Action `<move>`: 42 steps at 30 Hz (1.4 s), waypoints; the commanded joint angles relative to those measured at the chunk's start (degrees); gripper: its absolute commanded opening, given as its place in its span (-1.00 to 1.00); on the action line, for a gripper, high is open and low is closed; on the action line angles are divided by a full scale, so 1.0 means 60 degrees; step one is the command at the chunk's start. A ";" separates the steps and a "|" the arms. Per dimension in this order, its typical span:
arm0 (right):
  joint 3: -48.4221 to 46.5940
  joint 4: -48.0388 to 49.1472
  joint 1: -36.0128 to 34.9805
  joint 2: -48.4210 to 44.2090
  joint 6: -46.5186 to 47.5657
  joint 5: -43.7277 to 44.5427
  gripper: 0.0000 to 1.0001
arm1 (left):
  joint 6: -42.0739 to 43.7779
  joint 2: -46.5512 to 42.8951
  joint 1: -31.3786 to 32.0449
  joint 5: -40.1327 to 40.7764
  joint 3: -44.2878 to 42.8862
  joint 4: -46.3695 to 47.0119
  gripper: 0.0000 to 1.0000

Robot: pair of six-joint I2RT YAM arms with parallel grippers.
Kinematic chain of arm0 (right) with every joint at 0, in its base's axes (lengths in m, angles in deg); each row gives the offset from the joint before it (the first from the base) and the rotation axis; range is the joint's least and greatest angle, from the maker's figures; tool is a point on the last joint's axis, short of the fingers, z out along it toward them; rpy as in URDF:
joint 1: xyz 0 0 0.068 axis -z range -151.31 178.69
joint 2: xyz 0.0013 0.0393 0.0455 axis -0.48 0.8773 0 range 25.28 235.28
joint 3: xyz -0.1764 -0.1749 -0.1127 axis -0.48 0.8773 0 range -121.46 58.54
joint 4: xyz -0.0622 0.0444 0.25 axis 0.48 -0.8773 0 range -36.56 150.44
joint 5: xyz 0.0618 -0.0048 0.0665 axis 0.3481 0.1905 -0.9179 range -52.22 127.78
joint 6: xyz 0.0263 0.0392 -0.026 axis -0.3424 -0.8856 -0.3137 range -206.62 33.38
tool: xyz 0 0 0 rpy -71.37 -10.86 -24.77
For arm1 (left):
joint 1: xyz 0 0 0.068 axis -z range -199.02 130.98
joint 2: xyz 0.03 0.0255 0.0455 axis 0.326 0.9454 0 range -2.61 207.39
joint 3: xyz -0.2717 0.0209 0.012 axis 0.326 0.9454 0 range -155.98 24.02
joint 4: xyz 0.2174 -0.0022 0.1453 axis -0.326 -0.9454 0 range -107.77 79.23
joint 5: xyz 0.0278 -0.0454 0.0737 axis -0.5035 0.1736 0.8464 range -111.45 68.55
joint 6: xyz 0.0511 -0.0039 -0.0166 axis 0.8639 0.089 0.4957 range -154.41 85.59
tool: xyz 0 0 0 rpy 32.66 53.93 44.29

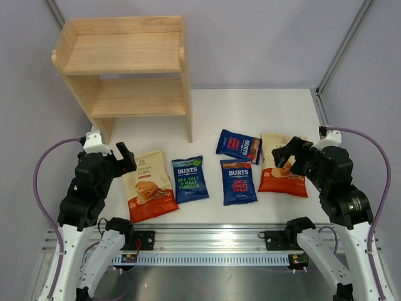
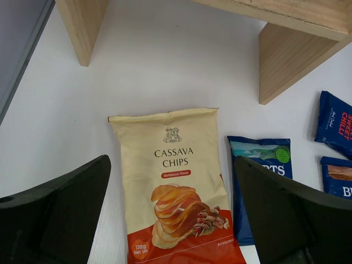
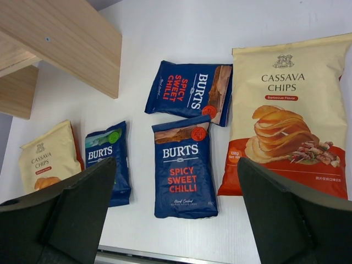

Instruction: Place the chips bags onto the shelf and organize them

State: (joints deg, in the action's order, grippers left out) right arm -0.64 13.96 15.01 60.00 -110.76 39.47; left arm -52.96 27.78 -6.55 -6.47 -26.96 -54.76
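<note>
Lower frame: we keep the left pincer [image 1: 120, 158] and right pincer [image 1: 285, 157] spread wide, each near an outer cream bag, likely ready for pickups.
Mid-frame: five chips bags [image 1: 239, 182] lie flat on the surface [image 1: 250, 113], none shelved.
Upper left: the shelf [image 1: 125, 53], awaiting them.

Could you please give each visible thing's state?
Shelf: upright, both tiers bare.
Left cassava chips bag: flat, face up.
Vinegar Burts bag: flat, face up.
Near spicy chilli Burts bag: flat, face up.
Far spicy chilli Burts bag: flat, turned sideways.
Right cassava chips bag: flat, face up.
Left gripper: open.
Right gripper: open.
</note>
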 commanded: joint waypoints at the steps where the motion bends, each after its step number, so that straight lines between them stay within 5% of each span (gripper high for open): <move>1: 0.0194 0.0538 -0.0051 0.0029 0.0156 -0.0543 0.99 | 0.0015 -0.0085 -0.0071 -0.0139 0.0015 0.0446 0.98; 5: 0.1028 0.1533 -0.0051 -0.0293 -0.0311 -0.1043 0.99 | 0.0029 -0.0143 -0.0071 -0.0299 0.0016 0.0505 0.98; 9: 0.2651 0.3626 -0.0051 -0.0382 -0.1538 -0.3292 0.99 | 0.0059 -0.0158 -0.0071 -0.0519 0.0074 0.0563 0.98; 15: 0.4251 0.7275 -0.0094 0.1607 -0.3153 -0.5657 0.90 | 0.0073 -0.0231 -0.0071 -0.0680 0.0103 0.0593 0.98; 28: 0.3433 0.9970 -0.2919 0.7376 -0.2787 -0.4224 0.51 | 0.0088 -0.0071 -0.0101 -0.0871 0.0191 0.0652 0.98; 42: 0.0445 1.0720 -0.3858 1.2272 -0.2481 -0.4398 0.26 | 0.0103 0.0135 -0.0101 -0.0988 0.0235 0.0666 0.98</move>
State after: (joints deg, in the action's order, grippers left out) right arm 5.77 75.58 -6.65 130.29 -126.98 13.09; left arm -52.89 28.24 -6.93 -10.99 -26.00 -53.53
